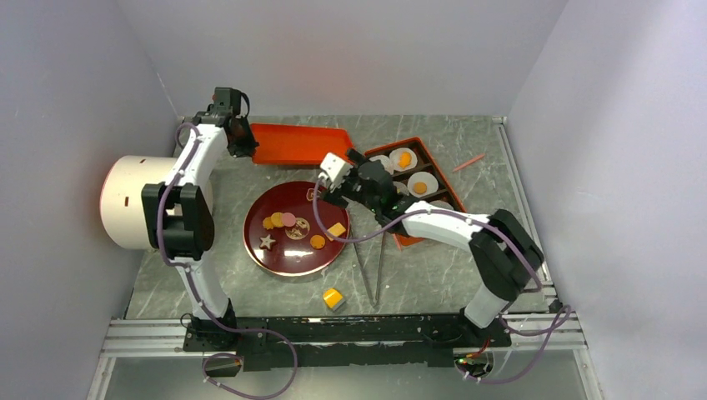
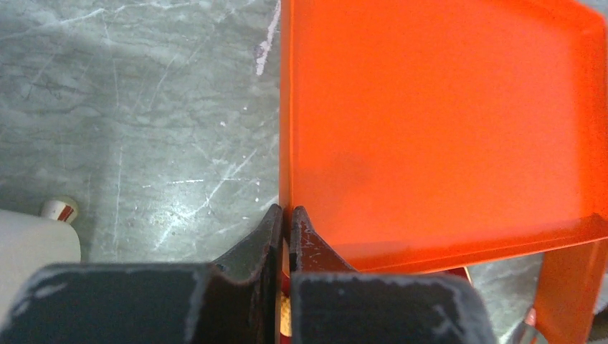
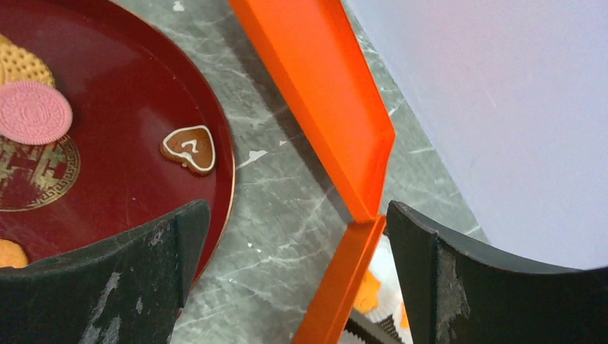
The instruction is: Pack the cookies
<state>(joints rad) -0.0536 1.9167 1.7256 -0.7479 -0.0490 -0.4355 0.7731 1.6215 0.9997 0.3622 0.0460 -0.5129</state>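
Evidently the left hand (image 2: 289, 223) is pinching one edge of the orange tray (image 2: 430, 129), probably to pass it to the right hand. The cookies (image 1: 292, 225) lie on the dark red plate (image 1: 254, 242). Just beside its rim, the right hand (image 3: 292, 215) hangs spread wide, seemingly ready to take the tray.

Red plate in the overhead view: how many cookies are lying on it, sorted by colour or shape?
Orange or yellow cookies: 4
Pink cookie: 1
Brown heart cookie: 1
Star cookie: 1
Total in view on the plate: 7
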